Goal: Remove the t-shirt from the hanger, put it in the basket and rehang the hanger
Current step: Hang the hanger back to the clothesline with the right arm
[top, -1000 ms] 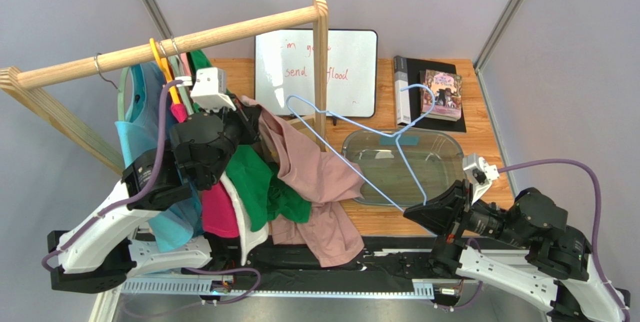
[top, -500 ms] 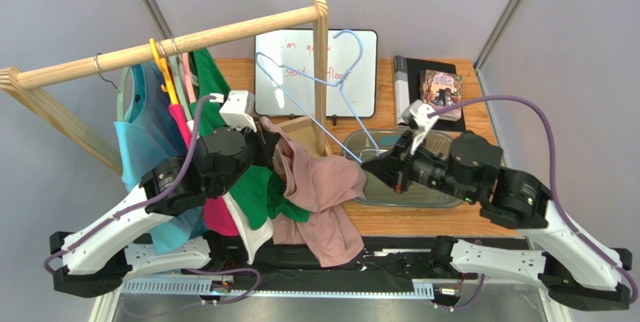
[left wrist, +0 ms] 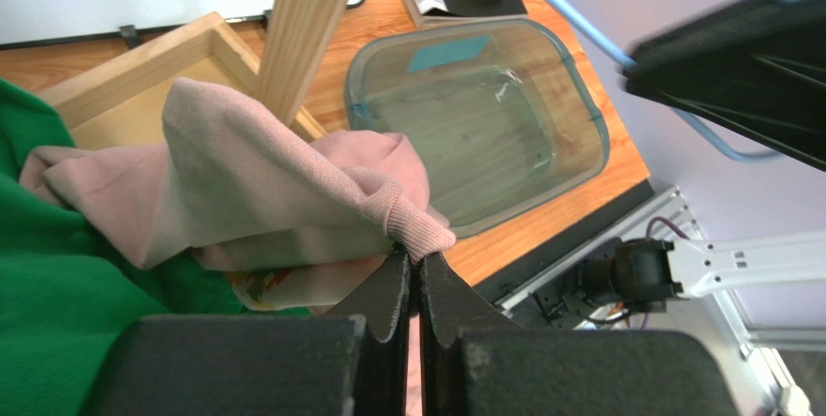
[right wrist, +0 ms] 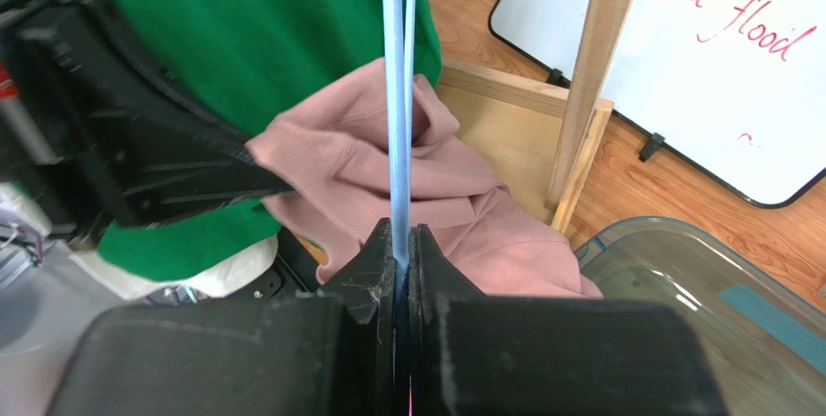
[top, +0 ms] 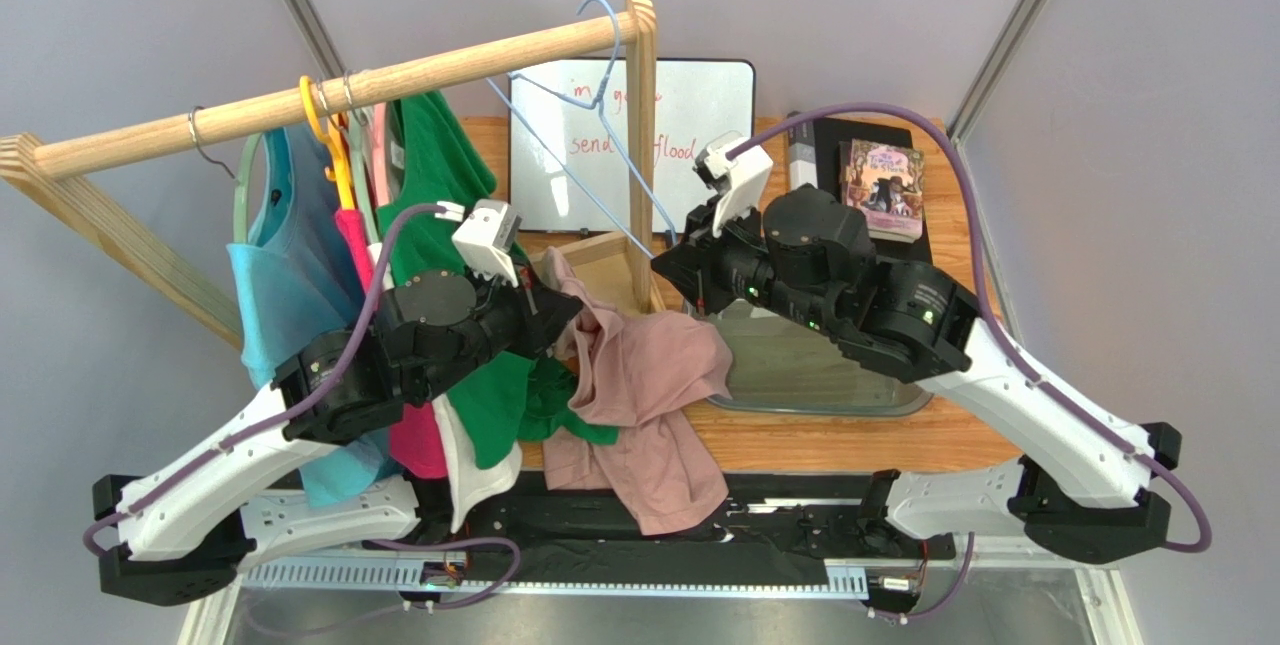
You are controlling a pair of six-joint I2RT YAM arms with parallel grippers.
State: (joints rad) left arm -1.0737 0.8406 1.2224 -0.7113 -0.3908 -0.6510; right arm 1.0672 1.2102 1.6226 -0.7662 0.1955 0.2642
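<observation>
The dusty-pink t-shirt (top: 646, 375) hangs bunched off the table's front edge, free of the hanger. My left gripper (top: 564, 312) is shut on its ribbed collar (left wrist: 422, 234). The light-blue wire hanger (top: 579, 128) is bare and held up by the wooden rail (top: 346, 87), its hook near the rail's right end. My right gripper (top: 676, 255) is shut on the hanger's wire (right wrist: 397, 126), above the pink t-shirt (right wrist: 407, 184).
Several garments hang on the rail: a green one (top: 451, 195), a light-blue one (top: 286, 255), a magenta one (top: 428, 428). A clear tub (top: 819, 360), a whiteboard (top: 699, 120), books (top: 879, 188) and the rack's upright post (top: 643, 150) stand on the table.
My right gripper has carried the bare hanger up and left, from over the tub to the rail. My left gripper has shifted right and down, still holding the pink t-shirt.
</observation>
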